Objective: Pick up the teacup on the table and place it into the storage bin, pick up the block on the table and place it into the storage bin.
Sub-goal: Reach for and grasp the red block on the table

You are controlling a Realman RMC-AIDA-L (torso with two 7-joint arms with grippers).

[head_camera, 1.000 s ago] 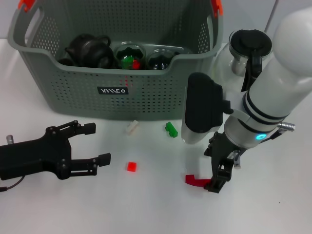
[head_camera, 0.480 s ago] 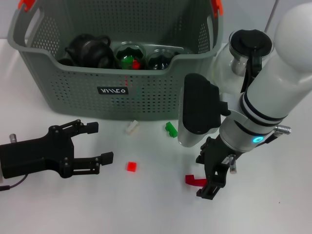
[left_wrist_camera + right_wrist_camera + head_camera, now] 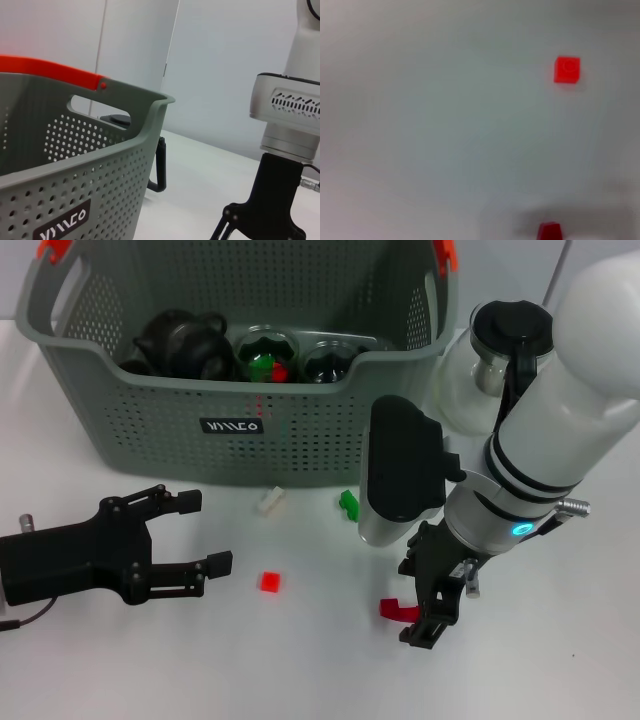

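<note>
the white table (image 3: 300, 670) carries everything, and the storage bin (image 3: 150, 430) stands at its far side, a grey-green perforated basket with orange-red clips on the rim and a black logo label on the near wall; in the left wrist view its wall and cut-out handle (image 3: 95, 150) fill the near side. inside the bin lie a black teapot (image 3: 183, 342) and two glass teacups (image 3: 264, 352), one holding red and green pieces. a glass pot with black handle (image 3: 500, 345) stands on the table just beside the bin's right end. the right arm reaches down in front of that pot, and the right gripper (image 3: 425, 612) points at the table with a dark red block (image 3: 398, 611) right at its fingertips; the fingers are open, not closed on it. the left gripper (image 3: 200, 535) lies low over the table at the left, in front of the bin, its two black fingers spread apart and holding nothing. on the table between the grippers sit a small red block (image 3: 269, 581), a green block (image 3: 349, 504) partly behind the right arm, and a white block (image 3: 270, 500) near the bin's front wall. the right wrist view shows the red block (image 3: 567, 69) and the dark red one (image 3: 549, 231) on bare table.
</note>
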